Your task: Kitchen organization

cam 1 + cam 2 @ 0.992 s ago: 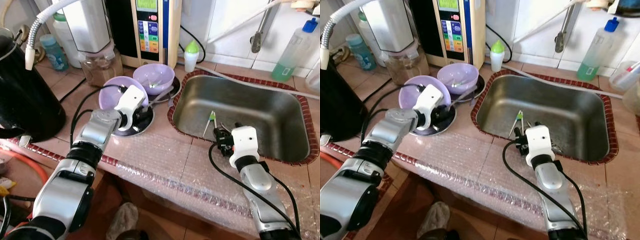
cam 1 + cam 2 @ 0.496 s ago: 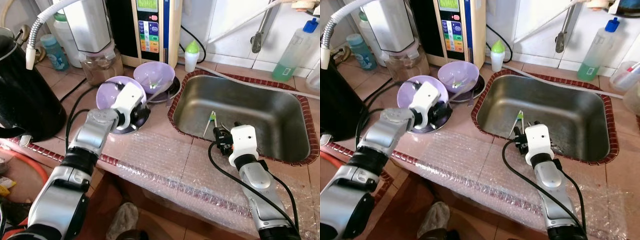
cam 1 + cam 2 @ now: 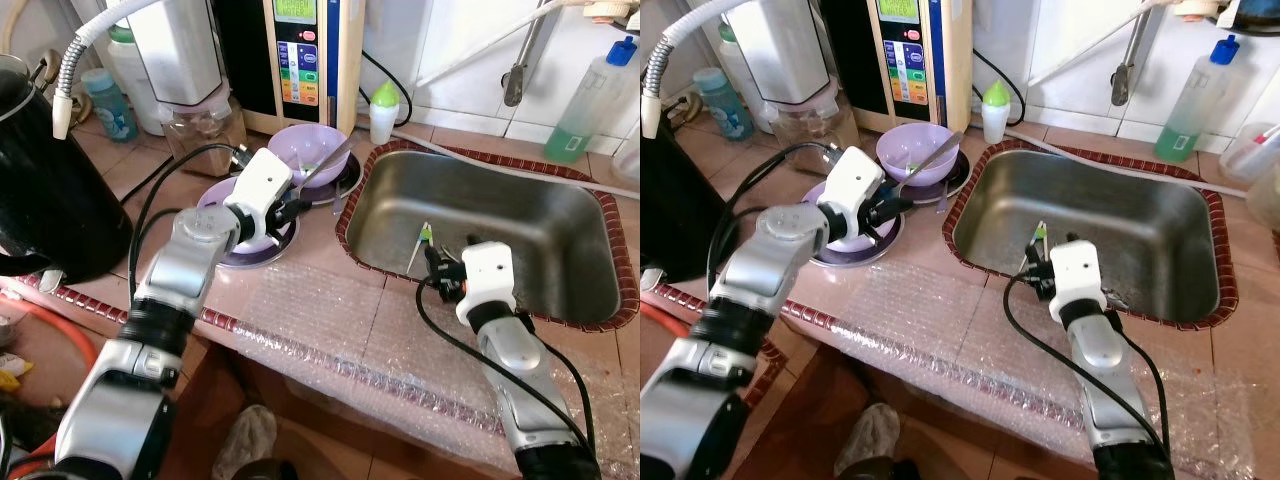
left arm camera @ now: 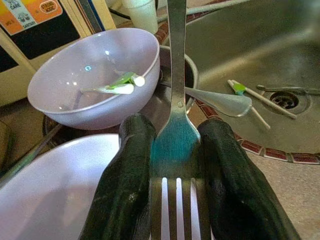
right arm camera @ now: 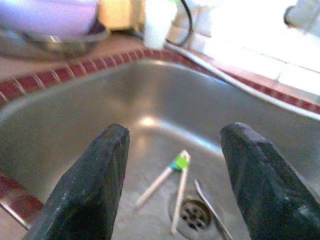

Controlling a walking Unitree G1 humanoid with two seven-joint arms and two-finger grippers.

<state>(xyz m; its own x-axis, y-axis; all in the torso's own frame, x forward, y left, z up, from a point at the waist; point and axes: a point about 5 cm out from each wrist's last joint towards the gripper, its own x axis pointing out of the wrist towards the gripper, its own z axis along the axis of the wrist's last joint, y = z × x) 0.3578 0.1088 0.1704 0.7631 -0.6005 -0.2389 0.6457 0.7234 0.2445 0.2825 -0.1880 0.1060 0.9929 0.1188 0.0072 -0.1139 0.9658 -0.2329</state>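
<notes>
My left gripper [image 3: 289,207] is shut on a metal fork [image 4: 176,75], held above the near purple bowl [image 3: 228,205] that sits on a metal plate [image 3: 262,252]. The fork's handle [image 3: 327,163] points over the far purple bowl [image 3: 305,152] towards the steel sink [image 3: 545,235]. That far bowl holds a green-and-white utensil [image 4: 122,85]. A spoon [image 4: 220,100] lies by the sink rim. My right gripper [image 5: 176,129] is open at the sink's near rim, with nothing between its fingers. Green-tipped chopsticks [image 5: 172,175] and a metal utensil lie near the drain.
A black kettle [image 3: 50,190] stands at the left. A water machine [image 3: 305,50], a jar [image 3: 200,125], and a small green-capped bottle [image 3: 383,110] line the back. A green soap bottle [image 3: 590,100] stands at the far right. Bubble wrap [image 3: 330,320] covers the counter's front.
My left gripper has risen from the near bowl's plate with the fork and swung towards the far bowl. The right gripper has barely moved.
</notes>
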